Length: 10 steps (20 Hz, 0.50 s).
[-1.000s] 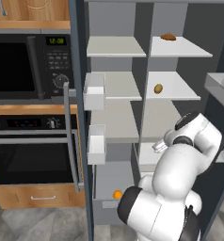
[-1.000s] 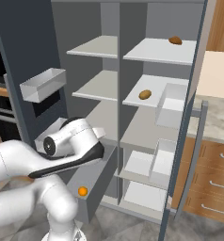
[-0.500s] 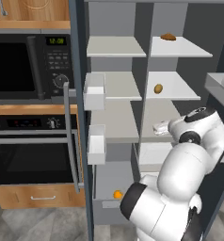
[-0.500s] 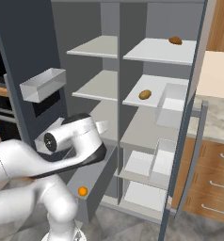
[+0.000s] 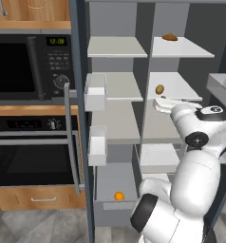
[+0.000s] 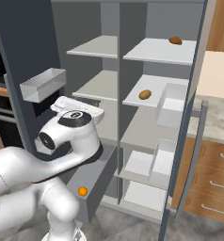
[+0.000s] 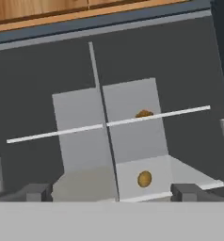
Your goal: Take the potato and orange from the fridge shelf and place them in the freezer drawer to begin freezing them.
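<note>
Down at lower left I see the orange [image 5: 118,195] lying in the freezer drawer [image 5: 105,216]. Rightward, the potato [image 5: 159,89] sits on the middle right shelf [image 5: 181,90], long axis roughly upright in the left base view. My gripper [image 7: 111,192] gapes wide, empty, facing the potato.

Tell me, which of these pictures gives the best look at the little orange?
The left base view: the orange lies unobstructed in the open freezer drawer. The right base view shows it too, crowded by the robot's arm. The hand view looks at the upper shelves instead.
</note>
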Tool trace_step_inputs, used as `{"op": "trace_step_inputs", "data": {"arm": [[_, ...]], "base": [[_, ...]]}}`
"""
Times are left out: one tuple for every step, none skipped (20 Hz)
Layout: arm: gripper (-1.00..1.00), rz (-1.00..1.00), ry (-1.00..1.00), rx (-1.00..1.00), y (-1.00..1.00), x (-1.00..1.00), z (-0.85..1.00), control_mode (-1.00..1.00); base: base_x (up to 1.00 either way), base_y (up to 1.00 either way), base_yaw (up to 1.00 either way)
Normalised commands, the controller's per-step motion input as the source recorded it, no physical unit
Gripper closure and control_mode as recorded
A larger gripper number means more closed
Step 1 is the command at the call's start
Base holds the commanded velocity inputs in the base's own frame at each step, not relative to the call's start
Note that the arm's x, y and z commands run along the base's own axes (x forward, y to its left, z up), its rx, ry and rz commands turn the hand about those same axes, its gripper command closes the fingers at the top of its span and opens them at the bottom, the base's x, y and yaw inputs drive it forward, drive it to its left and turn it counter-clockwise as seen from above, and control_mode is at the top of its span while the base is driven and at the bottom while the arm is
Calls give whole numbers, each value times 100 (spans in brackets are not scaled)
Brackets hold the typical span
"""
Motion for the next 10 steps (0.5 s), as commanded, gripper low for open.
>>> {"op": "trace_step_inputs", "data": {"arm": [[-100,1,-39,49,31,0,73,-100],[-100,5,-37,48,18,-1,70,-100],[-100,8,-34,47,3,-15,75,-100],[-100,14,-32,49,0,-31,83,-100],[-100,14,-30,47,0,-36,88,-100],[-100,16,-30,45,0,-36,94,-100],[-100,21,-32,42,-9,-41,100,-100],[-100,24,-30,43,-14,-31,100,-100],[-100,33,-29,44,-19,-17,100,-100],[-100,37,-29,45,-17,-17,100,-100]], "base": [[0,0,0],[0,0,0],[0,0,0],[0,0,0],[0,0,0],[0,0,0],[0,0,0],[0,0,0],[0,0,0],[0,0,0]]}}
